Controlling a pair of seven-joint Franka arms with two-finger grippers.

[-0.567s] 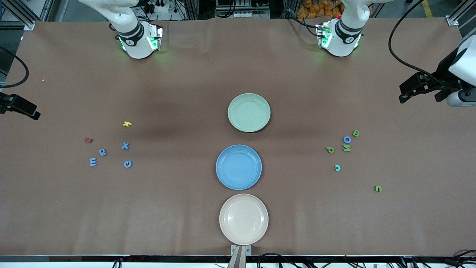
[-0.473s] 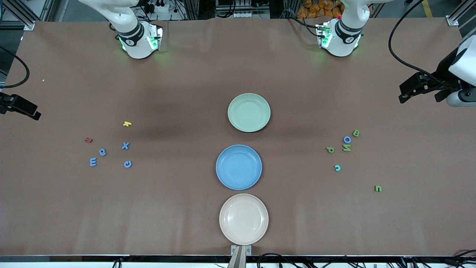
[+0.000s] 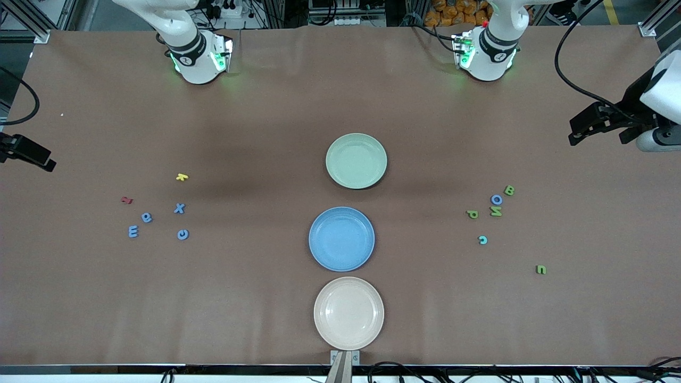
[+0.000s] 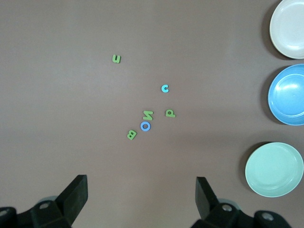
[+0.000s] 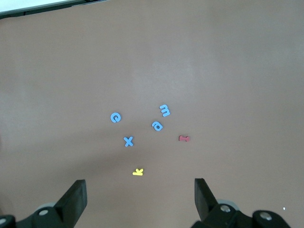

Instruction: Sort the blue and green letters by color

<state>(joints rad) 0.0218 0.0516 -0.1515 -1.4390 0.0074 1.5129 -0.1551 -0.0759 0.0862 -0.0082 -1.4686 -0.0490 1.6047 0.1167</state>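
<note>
My work surface is a wide table (image 3: 298, 106) under matte brown covering, lit evenly from above with soft shadows near its middle, metal framing (image 3: 32, 21) and tangled black cables (image 3: 425, 372) showing along its edges.

1. Table (image 3: 266, 298): covered in plain matte brown, no pattern noted.
2. Three plates seen in a column at frame centre: pale green plate (image 3: 356, 160) uppermost, blue plate (image 3: 341, 239) in the middle, cream plate (image 3: 348, 313) lowest.
3. Left-of-frame cluster: four periwinkle blue letters (image 3: 147, 217), one yellow letter (image 3: 182, 177), one red letter (image 3: 126, 200).
4. Right-of-frame cluster: leaf green letters (image 3: 496, 211), one blue ring-shaped letter (image 3: 496, 200), one lighter cyan-blue letter (image 3: 482, 240).
5. Arm bases (image 3: 199, 53) at top of frame: white with black bands, green lights lit.
6. Gripper fingers (image 4: 73, 199): recorded as black.
</note>
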